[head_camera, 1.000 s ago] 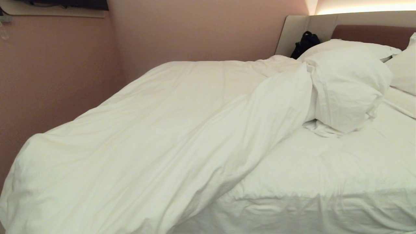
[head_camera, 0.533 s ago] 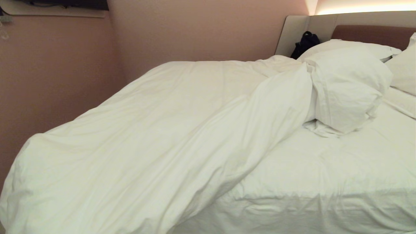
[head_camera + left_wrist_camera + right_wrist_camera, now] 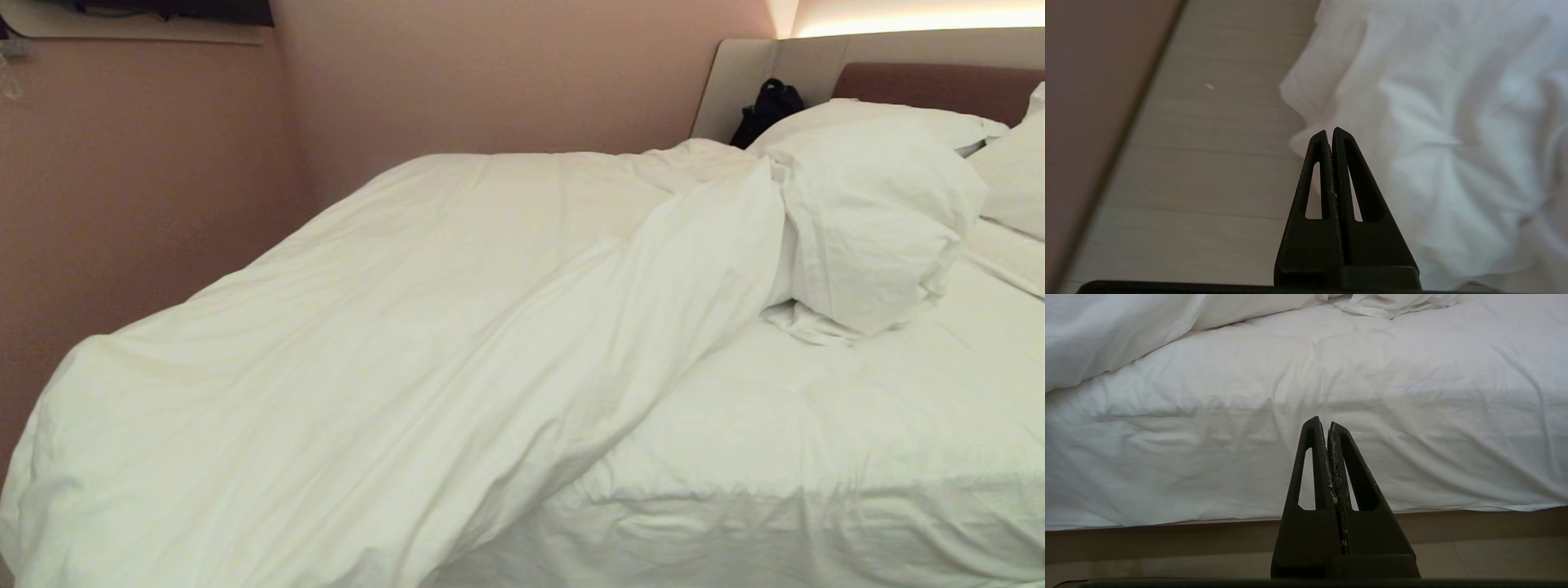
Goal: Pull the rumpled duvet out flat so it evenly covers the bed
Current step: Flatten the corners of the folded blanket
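Duvet (image 3: 392,343) lies bunched diagonally across the bed (image 3: 816,425), hanging off its left corner. Approach step: left gripper (image 3: 1331,132), jaws closed and empty, hovers near the hanging corner. Right gripper (image 3: 1327,422) closed, parked facing the mattress side. Next: open, grasp corner.

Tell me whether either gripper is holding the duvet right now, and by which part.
Neither. The left gripper is shut and empty beside the duvet; the right gripper is shut and empty too.
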`<state>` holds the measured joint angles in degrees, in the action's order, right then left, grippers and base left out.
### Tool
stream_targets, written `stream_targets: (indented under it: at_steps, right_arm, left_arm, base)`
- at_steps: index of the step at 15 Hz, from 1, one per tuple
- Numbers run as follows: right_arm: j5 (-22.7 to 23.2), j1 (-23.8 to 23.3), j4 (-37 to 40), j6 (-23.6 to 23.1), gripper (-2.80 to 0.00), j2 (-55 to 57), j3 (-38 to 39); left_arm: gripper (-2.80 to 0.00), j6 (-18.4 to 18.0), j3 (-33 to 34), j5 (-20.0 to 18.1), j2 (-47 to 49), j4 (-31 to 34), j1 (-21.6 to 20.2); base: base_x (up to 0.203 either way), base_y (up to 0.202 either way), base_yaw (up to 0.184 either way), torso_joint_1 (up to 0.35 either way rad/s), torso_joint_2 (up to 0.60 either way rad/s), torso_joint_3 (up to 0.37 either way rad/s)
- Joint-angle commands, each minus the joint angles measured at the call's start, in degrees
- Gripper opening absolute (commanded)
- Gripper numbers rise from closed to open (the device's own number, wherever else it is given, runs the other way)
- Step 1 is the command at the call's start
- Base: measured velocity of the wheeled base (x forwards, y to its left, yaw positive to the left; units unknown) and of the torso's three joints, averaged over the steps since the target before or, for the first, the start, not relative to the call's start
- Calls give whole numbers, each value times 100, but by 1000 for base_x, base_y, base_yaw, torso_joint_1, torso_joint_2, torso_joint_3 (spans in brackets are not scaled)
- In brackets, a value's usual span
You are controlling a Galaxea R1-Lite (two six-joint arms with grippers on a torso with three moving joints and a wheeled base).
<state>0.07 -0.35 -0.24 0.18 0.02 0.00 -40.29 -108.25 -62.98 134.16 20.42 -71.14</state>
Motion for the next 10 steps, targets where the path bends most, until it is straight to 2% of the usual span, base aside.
stream_targets:
  at_steps: [1, 3, 5, 7, 10]
  right_arm:
    - [1, 0, -2, -1, -280, -2, 0]
    - [1, 0, -2, -1, -280, -2, 0]
    - [1, 0, -2, -1, -280, -2, 0]
    - [1, 0, -2, -1, -280, -2, 0]
    - [1, 0, -2, -1, -280, -2, 0]
  left_arm:
    - [-280, -146, 119, -49, 105, -586, -92]
    - [-280, -220, 109, -83, 353, -1459, -184]
    - [-280, -239, 232, -270, 458, -2127, -275]
    - [-280, -216, 559, -670, 518, -2620, -392]
    - [-280, -191, 1164, -1366, 440, -2876, -393]
  base:
    - [0, 0, 0, 0, 0, 0]
    - [0, 0, 0, 0, 0, 0]
    - [0, 0, 0, 0, 0, 0]
    - [0, 0, 0, 0, 0, 0]
    - [0, 0, 0, 0, 0, 0]
